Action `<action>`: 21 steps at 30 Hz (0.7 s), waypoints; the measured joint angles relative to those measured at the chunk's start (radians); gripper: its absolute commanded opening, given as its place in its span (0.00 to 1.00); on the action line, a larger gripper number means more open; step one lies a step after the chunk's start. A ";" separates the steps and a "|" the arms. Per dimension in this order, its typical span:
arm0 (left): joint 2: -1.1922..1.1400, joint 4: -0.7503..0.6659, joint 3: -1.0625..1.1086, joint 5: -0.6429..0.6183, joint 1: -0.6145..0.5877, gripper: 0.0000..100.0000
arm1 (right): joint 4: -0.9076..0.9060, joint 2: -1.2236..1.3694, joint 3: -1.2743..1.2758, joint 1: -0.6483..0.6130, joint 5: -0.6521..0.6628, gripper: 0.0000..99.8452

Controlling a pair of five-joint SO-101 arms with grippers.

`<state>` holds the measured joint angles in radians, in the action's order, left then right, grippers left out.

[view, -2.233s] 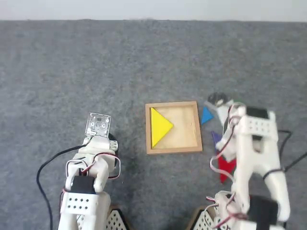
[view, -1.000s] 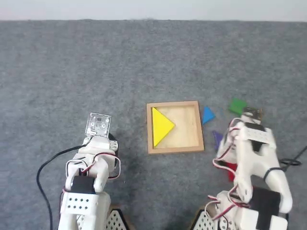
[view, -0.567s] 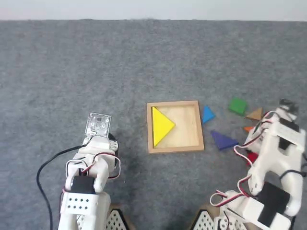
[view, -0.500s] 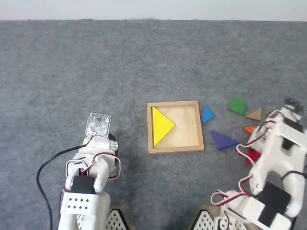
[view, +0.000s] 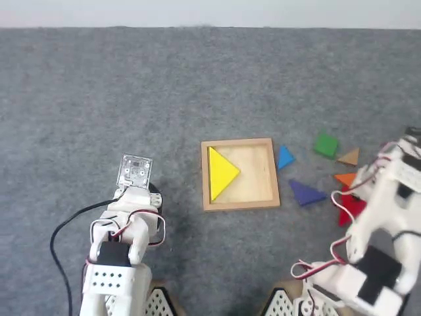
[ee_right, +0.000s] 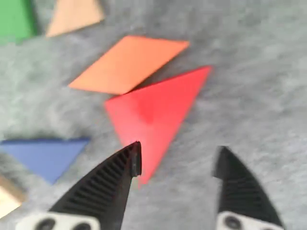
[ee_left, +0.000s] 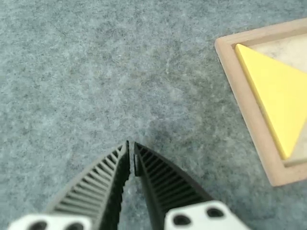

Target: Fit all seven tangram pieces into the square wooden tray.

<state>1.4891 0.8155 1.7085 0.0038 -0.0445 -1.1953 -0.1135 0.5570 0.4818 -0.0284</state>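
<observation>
While both arms sit at the near edge of the grey felt-covered table (view: 197, 79), entries run large to small.

Arms: 2.
- The left arm (view: 125, 230) is towards the near-left corner. The left gripper (ee_left: 130, 146) hangs over bare felt, jaws closed tip to tip, gripping nothing.
- The right arm (view: 388, 217) is at the right edge. The right gripper (ee_right: 177, 160) has its jaws spread wide with nothing between them. One fingertip (ee_right: 132, 160) is over a corner of the red piece.

Trays: 1, the square wooden tray (view: 238, 141), lying flat a little right of table centre.

Tangram pieces: 7 counted.

In tray: 1, the large yellow wooden triangle (view: 219, 173), long side along the left wall.

On felt between tray and right table edge: 6.
- large red triangle (view: 348, 209), partly under the right arm
- medium purple triangle (view: 304, 193), near the tray's near-right corner
- orange parallelogram (view: 345, 178), apparently touching the red one
- green square (view: 325, 145)
- small blue triangle (view: 284, 158), just beside the tray's right wall
- small tan triangle (view: 349, 157), beside the green square
</observation>
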 measured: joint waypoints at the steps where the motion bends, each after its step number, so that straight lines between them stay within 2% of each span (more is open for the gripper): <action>1: 0.000 0.000 0.000 0.000 0.000 0.01 | -0.017 0.025 -0.021 -0.029 -0.032 0.29; 6: 0.000 0.000 0.000 0.000 0.000 0.01 | -0.020 0.147 -0.091 -0.153 -0.252 0.25; 10: 0.000 0.000 0.000 0.000 0.000 0.01 | -0.005 0.161 -0.094 -0.164 -0.396 0.27; 16: 0.000 0.000 0.000 0.000 0.000 0.01 | 0.005 0.181 -0.095 -0.138 -0.427 0.27; 21: 0.000 0.000 0.000 0.000 0.000 0.01 | 0.087 0.235 -0.091 -0.112 -0.427 0.27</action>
<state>1.4891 0.8155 1.7085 0.0038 -0.0445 -1.1078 0.1212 0.4664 0.3698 -0.4549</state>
